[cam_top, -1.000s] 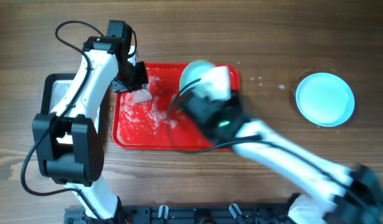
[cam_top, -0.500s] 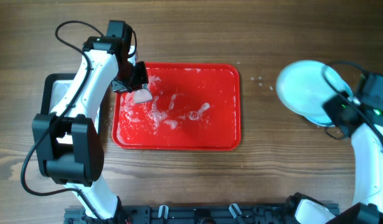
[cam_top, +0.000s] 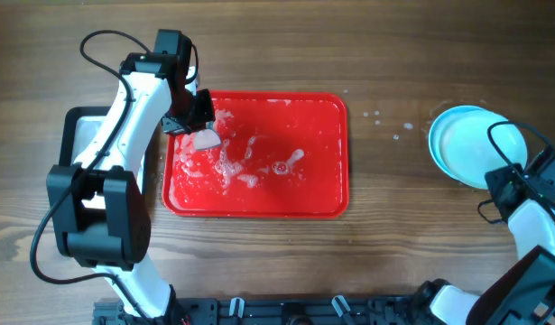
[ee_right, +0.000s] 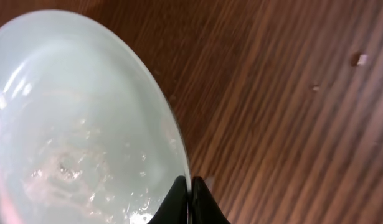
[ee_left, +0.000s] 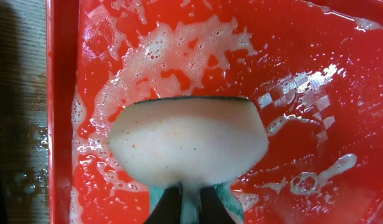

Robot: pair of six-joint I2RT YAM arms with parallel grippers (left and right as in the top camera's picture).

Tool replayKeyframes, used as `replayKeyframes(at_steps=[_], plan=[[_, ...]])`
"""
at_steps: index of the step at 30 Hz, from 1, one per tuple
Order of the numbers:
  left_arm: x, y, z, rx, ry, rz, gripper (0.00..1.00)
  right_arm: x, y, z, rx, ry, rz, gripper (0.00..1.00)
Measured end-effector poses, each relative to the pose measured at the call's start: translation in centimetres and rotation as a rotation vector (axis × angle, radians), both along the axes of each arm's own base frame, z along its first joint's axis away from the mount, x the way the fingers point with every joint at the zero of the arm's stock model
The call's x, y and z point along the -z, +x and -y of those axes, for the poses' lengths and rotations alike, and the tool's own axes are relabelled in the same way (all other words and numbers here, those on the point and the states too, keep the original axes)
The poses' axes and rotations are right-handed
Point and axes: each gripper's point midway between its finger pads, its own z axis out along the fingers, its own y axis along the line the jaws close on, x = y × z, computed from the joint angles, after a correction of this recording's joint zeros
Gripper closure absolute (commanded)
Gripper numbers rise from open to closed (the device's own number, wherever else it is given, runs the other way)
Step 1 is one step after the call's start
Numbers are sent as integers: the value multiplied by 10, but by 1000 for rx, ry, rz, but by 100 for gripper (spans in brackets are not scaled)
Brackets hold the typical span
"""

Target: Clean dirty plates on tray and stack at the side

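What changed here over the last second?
The right fingers carried a plate off the tray to the right side of the table and lowered it there, still pinching its rim. The left fingers and their sponge stayed put over the tray's foamy left end.

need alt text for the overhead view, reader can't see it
Two robot arms at a wooden table: the left gripper holds a sponge at the corner of a foamy red tray with no plates on it. At the far right, the right gripper pinches the rim of a pale plate.
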Motion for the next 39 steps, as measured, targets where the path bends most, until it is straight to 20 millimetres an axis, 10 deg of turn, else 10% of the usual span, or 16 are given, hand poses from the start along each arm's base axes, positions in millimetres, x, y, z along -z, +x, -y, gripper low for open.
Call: replayKeyframes(at_steps=[10,14,16,20,25,28,35,36,38,39], plan=[[0,0,0,0,0,-1,96,-4,20,-15,-138,38,73,79],[0,-1,0,0,0,-3,96,-3,11,-19,-118,62,37,50],[0,-1,0,0,1,-4,96,-36,13,-16,-111,36,64,27],[-9,-11,-1,0,7,-51,96,-113,20,-27,-190,-18,182,15],[-98,-35,-27,-76,59,48,96,-155,31,-109,-481,41,291,15],[-144,-64,-85,-274,85,123,96,-163,46,-181,-728,67,321,15],[-94,-51,-166,-521,113,136,91,-153,56,-283,-1026,94,299,14],[-77,-52,-176,-549,115,135,82,-149,55,-291,-1051,104,287,15],[-56,-54,-193,-598,121,137,16,-147,55,-295,-1062,103,281,15],[-51,-57,-199,-618,122,134,0,-147,55,-295,-1060,101,280,15]])
